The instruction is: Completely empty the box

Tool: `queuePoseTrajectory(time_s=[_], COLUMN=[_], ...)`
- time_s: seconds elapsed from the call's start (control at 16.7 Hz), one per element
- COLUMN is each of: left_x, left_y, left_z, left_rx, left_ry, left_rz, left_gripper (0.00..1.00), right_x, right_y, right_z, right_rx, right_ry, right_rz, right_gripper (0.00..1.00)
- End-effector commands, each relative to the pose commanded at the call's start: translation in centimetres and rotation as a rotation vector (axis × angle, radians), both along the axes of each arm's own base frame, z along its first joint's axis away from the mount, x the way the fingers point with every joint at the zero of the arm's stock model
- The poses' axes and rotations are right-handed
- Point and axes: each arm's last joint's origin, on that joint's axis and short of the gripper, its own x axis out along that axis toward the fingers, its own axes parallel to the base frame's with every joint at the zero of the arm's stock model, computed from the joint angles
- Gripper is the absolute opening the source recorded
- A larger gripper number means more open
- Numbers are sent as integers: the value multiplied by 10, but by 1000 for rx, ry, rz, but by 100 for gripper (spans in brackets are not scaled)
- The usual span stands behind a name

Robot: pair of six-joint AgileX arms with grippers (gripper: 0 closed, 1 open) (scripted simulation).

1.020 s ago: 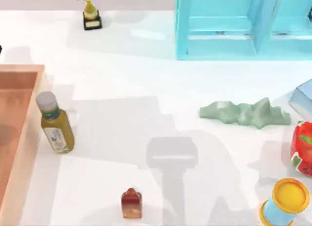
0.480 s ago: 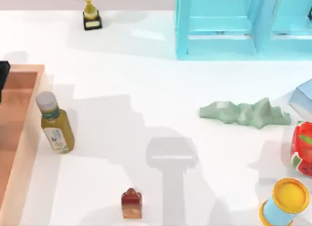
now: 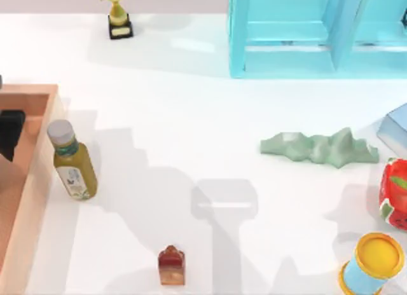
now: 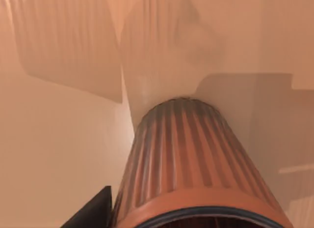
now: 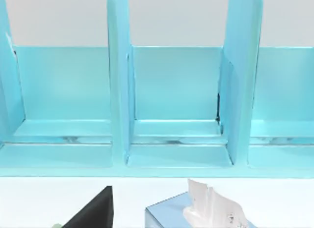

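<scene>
— Top view first: where's the box (image 3: 39, 174)?
— At the counter's (image 3: 191, 130) left edge, green bottle (image 3: 73, 161) standing just outside its wall.
— And the left gripper (image 3: 9, 133)?
— Over the box; its wrist view has a ribbed orange cup (image 4: 189, 164) close up. Whether the fingers are open or closed, I cannot tell.

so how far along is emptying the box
Done: a green bottle stands on the table just outside the box. In hand: the left gripper is over the box, and its wrist view shows a ribbed orange cup close below. Left: lifting that cup out. I can't tell if anything else is inside.
</scene>
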Motion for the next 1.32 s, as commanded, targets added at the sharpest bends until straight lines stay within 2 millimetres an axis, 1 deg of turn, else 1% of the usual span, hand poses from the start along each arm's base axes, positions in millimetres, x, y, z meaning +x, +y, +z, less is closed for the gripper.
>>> queuePoseTrajectory(time_s=[0.18,0.96,1.02,1.32], left_x=[0,0,0,0], left_y=[0,0,0,0], left_z=[0,0,0,0], left_rx=[0,0,0,0], left_ry=[0,0,0,0], left_rz=[0,0,0,0], left_gripper=[100,2,0,0], right_x=[0,0,0,0], right_y=[0,0,0,0], right_z=[0,0,0,0], right_rx=[0,0,0,0], right_ry=[0,0,0,0], right_rz=[0,0,0,0], right_gripper=[100,100,100,100])
